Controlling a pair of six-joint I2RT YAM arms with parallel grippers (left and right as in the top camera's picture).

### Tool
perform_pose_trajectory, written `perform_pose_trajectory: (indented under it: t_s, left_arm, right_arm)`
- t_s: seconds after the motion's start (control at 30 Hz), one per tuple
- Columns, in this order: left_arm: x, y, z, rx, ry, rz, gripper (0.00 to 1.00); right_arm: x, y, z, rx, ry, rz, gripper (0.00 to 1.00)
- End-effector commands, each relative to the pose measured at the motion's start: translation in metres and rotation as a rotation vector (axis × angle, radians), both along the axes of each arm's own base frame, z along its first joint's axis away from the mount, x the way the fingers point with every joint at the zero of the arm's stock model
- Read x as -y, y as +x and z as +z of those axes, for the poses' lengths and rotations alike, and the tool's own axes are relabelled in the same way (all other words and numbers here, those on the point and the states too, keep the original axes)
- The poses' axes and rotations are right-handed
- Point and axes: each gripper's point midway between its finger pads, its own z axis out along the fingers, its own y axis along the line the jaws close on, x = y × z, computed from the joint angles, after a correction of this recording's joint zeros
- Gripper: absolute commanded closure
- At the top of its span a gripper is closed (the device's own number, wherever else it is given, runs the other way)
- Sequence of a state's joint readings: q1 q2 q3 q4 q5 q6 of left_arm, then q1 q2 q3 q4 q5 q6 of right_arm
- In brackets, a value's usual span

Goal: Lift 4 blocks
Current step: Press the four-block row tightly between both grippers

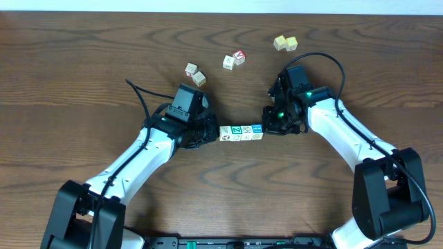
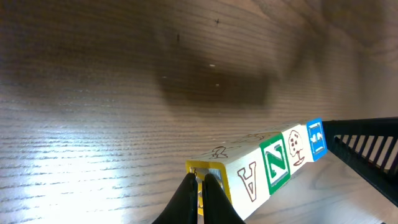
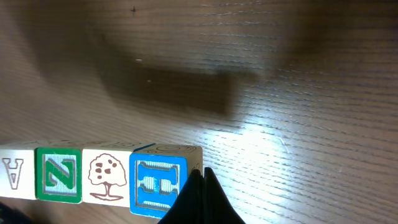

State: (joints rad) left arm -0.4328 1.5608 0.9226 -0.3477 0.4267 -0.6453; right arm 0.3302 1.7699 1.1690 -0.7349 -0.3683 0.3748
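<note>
A brown wood-grain desk (image 1: 69, 55) fills the overhead view. Two white-and-black robot arms reach in from the near edge, the left arm (image 1: 138, 159) and the right arm (image 1: 346, 131), and they meet near the middle.

Between them is a row of four blocks (image 1: 241, 132), placed end to end and touching. From the left arm's side they are a pale block with a letter A (image 2: 249, 180), a block with a green N (image 2: 275, 163), a block with a tree drawing (image 3: 104, 175) and a block with a bright blue H (image 3: 158, 185). In both wrist views the row's shadow lies on the desk apart from it, so the row appears to be raised off the surface.

The left fingers (image 2: 186, 202) are closed together with nothing between them, their tips against the A end. The right fingers (image 3: 200, 193) are likewise closed together, their tips against the blue end.

Six loose cubes lie farther back in three pairs: one pale pair (image 1: 195, 73), one pair with a red-lettered cube (image 1: 239, 57), and one yellowish pair (image 1: 285, 43).
</note>
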Motion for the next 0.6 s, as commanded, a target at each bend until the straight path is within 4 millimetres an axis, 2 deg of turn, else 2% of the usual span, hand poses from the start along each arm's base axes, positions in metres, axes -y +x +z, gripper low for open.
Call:
perform_pose_trajectory:
  t_s: [0.0,0.2,0.57]
  left_arm:
    - [0.02,-0.003,0.019,0.025,-0.081,-0.075,0.93]
    - [0.021,-0.004,0.02,0.015,-0.091,-0.068,0.93]
    - [0.028,-0.007,0.026,-0.006,-0.14,-0.078,0.93]
  right_arm:
    - [-0.04,-0.016,0.027,-0.033,0.205,0.071,0.99]
    - [-0.04,-0.016,0.043,0.002,0.221,0.07,0.99]
    - [-0.04,-0.025,0.044,-0.039,0.228,0.068,0.99]
